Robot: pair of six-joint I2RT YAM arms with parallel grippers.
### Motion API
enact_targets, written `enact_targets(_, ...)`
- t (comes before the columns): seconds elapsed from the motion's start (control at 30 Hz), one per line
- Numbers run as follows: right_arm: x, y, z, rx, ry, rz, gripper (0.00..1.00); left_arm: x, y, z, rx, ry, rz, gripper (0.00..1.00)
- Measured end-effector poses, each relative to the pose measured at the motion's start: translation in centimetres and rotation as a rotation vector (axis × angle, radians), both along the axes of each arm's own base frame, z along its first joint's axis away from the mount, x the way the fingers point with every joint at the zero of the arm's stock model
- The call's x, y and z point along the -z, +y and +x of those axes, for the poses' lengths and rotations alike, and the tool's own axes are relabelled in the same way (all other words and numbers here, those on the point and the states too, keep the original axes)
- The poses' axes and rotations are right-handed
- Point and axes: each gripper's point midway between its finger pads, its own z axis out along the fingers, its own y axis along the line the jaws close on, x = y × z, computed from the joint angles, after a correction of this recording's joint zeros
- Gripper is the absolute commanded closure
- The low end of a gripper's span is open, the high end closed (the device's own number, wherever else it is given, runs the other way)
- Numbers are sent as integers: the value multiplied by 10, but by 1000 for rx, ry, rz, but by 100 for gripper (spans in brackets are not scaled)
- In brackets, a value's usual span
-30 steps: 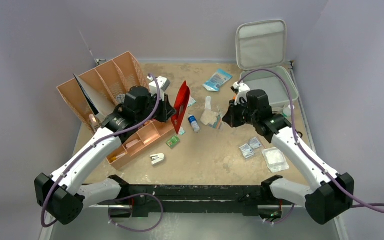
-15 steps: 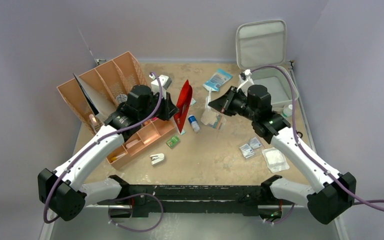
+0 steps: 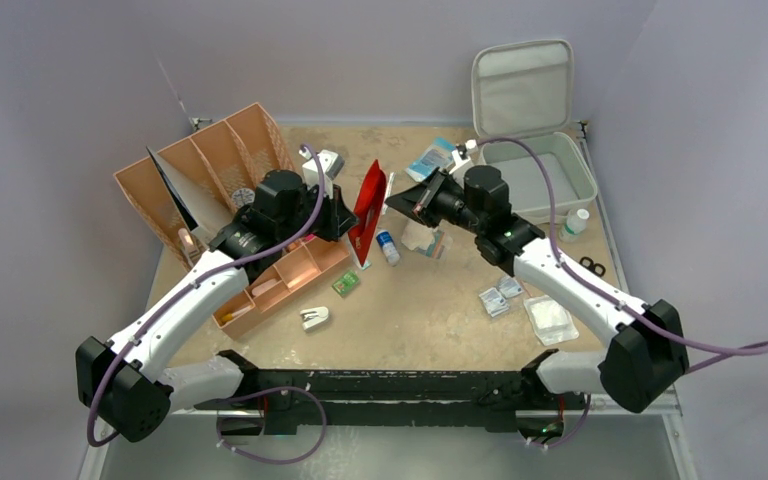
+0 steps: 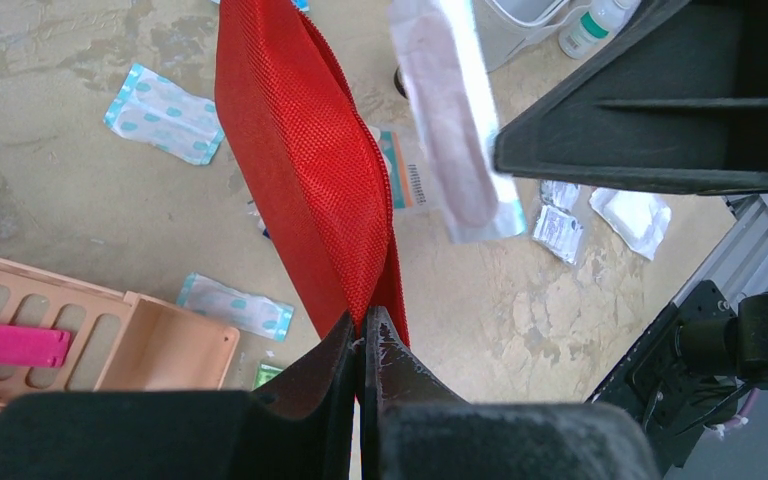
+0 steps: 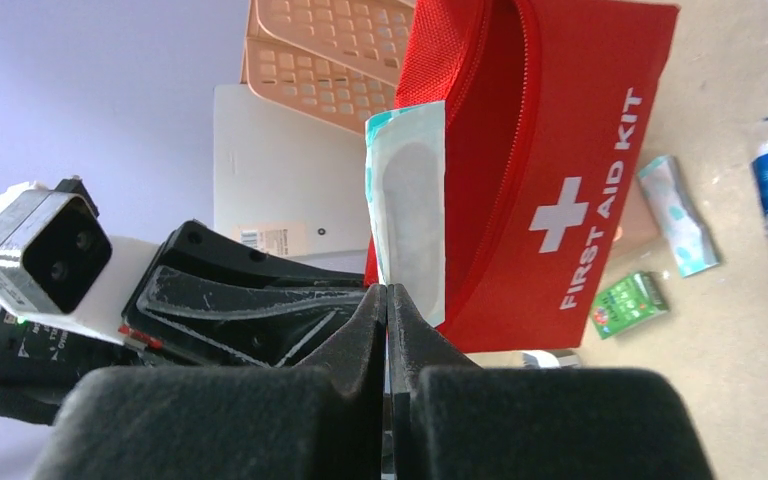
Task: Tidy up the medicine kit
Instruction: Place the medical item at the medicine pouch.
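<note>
Left pincer point(image 4: 365, 338): pressed together on one edge of the red pouch point(image 4: 305, 170). I hold the pouch upright on its edge above the table point(image 3: 440, 310), just right of the small tray point(image 3: 290, 275). Its zip stands open, and the printed side faces my right arm.

Right pincer point(image 5: 387, 300): pinching the end of a wrapped plaster point(image 5: 410, 210). The plaster stands straight out from the fingertips, just beside the pouch's open mouth. The left wrist view shows a gap between the two, so it is not inside.

Kit point(image 3: 522, 90): at the far right corner of the table, well apart from both pincers. Its lid is open and upright against the back wall, and its base lies flat in front. I cannot tell what is in the base.

Other findings: a white bottle point(image 3: 577, 222) stands just beside the kit's near right corner. A blue vial point(image 3: 387, 246) lies on the table below the pouch. The large divided tray point(image 3: 210, 165) sits tilted at the far left. Flat packets lie scattered across the table.
</note>
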Motion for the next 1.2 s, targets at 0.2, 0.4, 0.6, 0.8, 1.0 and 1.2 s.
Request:
enact_targets(0.2,1,19,5,-8,49,57,100,-1,-1,0,3,-2,-3,100)
enact_targets(0.4,9,24,10,3,92,67,100,-1,-2,-2,16,-1,-8,100)
enact_targets(0.6,20,24,14,27,124,50,100,-2,-3,-2,21,0,-10,100)
enact_targets(0.8,26,25,15,30,152,27,87,-2,-3,-2,21,0,-10,100)
enact_targets(1.0,24,22,15,30,143,-25,73,-1,-3,-2,20,-1,-10,100)
enact_targets(1.2,21,11,10,28,90,-109,70,-1,0,0,2,-4,0,100)
